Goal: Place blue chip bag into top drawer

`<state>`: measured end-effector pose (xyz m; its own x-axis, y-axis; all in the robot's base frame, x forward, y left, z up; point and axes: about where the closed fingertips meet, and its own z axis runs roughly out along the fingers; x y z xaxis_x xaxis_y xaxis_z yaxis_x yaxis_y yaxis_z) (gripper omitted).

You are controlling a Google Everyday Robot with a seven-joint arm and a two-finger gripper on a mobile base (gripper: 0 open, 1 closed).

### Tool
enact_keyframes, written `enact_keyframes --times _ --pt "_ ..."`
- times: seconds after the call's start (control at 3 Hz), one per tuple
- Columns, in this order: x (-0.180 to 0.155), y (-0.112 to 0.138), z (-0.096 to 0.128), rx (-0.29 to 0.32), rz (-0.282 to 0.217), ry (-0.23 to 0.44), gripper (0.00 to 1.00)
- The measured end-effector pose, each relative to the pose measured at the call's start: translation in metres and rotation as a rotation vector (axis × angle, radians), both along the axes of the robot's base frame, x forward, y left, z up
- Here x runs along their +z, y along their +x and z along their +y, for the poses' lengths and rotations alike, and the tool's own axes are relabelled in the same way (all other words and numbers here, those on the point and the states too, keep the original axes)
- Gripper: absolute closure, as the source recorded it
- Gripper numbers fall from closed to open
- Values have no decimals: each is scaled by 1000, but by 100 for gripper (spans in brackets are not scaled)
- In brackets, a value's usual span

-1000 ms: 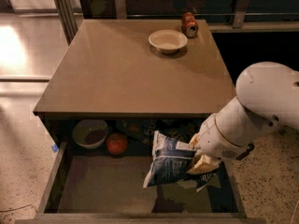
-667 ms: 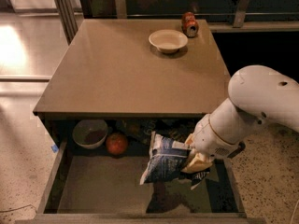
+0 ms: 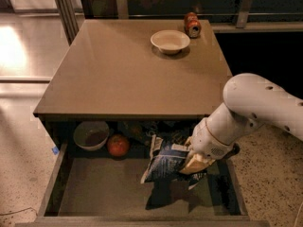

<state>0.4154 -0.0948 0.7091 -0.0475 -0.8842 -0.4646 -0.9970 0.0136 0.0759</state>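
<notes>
The blue chip bag is a crumpled navy foil bag with white striped patches. It hangs above the right half of the open top drawer, a wide shallow grey tray pulled out under the table. My gripper is shut on the bag's right edge and holds it a little above the drawer floor; the bag's shadow lies on the floor below. The white arm reaches in from the right.
At the drawer's back stand a grey bowl, a red apple and dark bags. On the brown tabletop are a white bowl and a red can on its side.
The arm and the bag have shifted slightly left and a little lower over the drawer. The grip on the bag is unchanged.
</notes>
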Motion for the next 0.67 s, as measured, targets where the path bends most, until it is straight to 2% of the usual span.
enact_keyframes --times 0.67 --pt "-51 -18 -13 -13 73 -9 100"
